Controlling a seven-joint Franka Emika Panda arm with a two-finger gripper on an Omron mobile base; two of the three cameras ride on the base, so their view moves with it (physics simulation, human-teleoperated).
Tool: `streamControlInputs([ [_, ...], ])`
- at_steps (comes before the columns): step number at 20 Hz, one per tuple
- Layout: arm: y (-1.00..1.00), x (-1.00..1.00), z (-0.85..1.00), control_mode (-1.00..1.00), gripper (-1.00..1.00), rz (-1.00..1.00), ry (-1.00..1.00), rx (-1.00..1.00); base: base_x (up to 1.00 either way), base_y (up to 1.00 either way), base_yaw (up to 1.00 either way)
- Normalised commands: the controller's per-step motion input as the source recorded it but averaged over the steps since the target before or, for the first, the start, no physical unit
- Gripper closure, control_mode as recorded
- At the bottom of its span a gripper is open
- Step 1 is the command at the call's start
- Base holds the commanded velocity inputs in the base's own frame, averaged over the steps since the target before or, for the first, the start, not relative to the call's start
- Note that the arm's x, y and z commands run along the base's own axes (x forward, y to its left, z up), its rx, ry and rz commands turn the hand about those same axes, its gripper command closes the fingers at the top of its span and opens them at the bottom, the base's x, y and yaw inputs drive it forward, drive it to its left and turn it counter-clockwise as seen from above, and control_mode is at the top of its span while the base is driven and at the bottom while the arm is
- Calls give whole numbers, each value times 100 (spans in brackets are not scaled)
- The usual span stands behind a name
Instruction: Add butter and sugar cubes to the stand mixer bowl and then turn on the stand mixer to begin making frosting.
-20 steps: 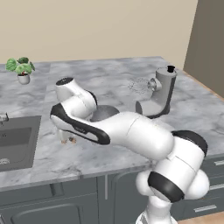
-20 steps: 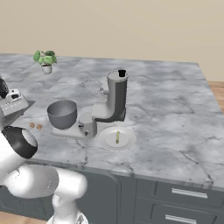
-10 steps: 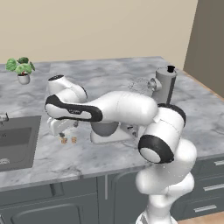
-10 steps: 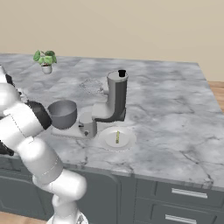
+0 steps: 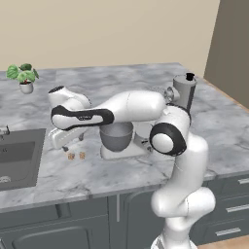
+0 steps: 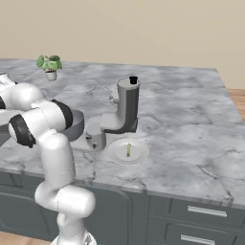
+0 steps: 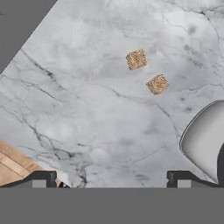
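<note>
Two dark fingertips of the claw [image 7: 111,178] stood wide apart with nothing between them, poised above bare marble. In the left base view the claw [image 5: 65,141] hung over the worktop [image 5: 121,175] near its front edge, between the sink [image 5: 17,158] and the stand mixer bowl [image 5: 116,136]. Just below and beside it lay the sugar cubes [image 5: 76,155], two small tan cubes close together but not touching, resting on the marble a little way in from the front edge; from the hand camera the sugar cubes [image 7: 147,72] lay ahead of the fingertips, with the grey rim of the bowl [image 7: 203,140] off to one side. The bowl sat on the flat base of the stand mixer [image 6: 125,107], whose upright column rose to the right of it toward the middle of the worktop. In front of the mixer, nearer the front edge, a round white plate [image 6: 127,152] carried the butter [image 6: 128,150], a thin pale stick lying on it. A small potted plant [image 6: 49,67] stood at the far left corner.
</note>
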Motion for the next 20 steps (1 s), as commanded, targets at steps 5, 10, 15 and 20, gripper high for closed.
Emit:
streamControlInputs([
  [5,0,19,-32,-100,-100,-4,0,-1,0,0,0],
  [10,0,21,-24,-100,-100,-4,0,0,0,0,0],
  [15,0,25,-27,-100,-100,-4,0,0,0,0,0],
  [20,0,10,-34,-100,-100,-1,0,0,0,0,0],
])
